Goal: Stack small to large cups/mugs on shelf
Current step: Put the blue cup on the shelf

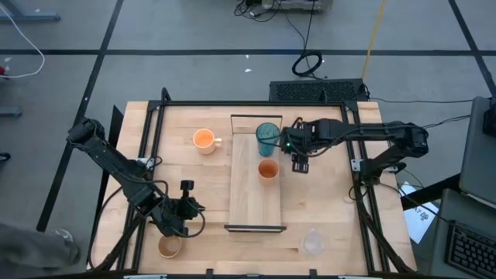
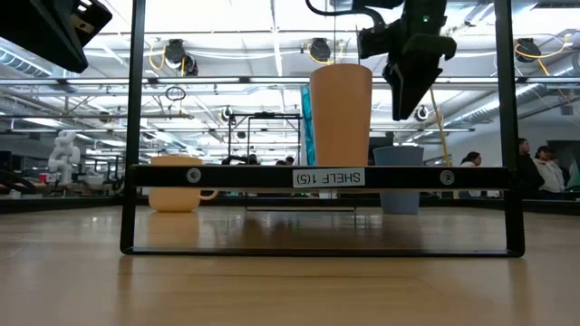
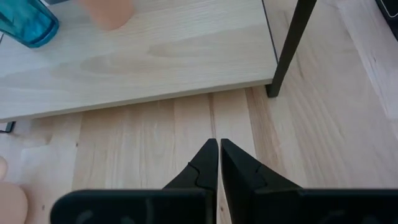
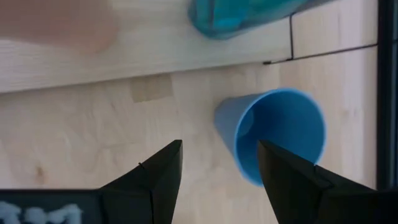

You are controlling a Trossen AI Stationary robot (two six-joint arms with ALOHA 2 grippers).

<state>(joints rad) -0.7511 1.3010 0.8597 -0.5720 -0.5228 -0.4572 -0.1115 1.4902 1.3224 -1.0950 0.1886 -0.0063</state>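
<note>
Left gripper [image 1: 188,208]: well above the table's near left, fingers [image 3: 205,168] pressed together, holding nothing.
Tan mug [image 1: 169,246]: just beside it, at the near edge.
Orange mug [image 1: 204,140]: on the table, left of the shelf.
Shelf [image 1: 254,203]: centre; teal tumbler [image 1: 267,137] at its far end, small orange cup [image 1: 267,170] near it.
Right gripper [image 1: 301,163]: just right of the shelf, half open, empty, above the blue cup [image 4: 280,134].
Clear cup [image 1: 312,242]: near right, well apart.
</note>
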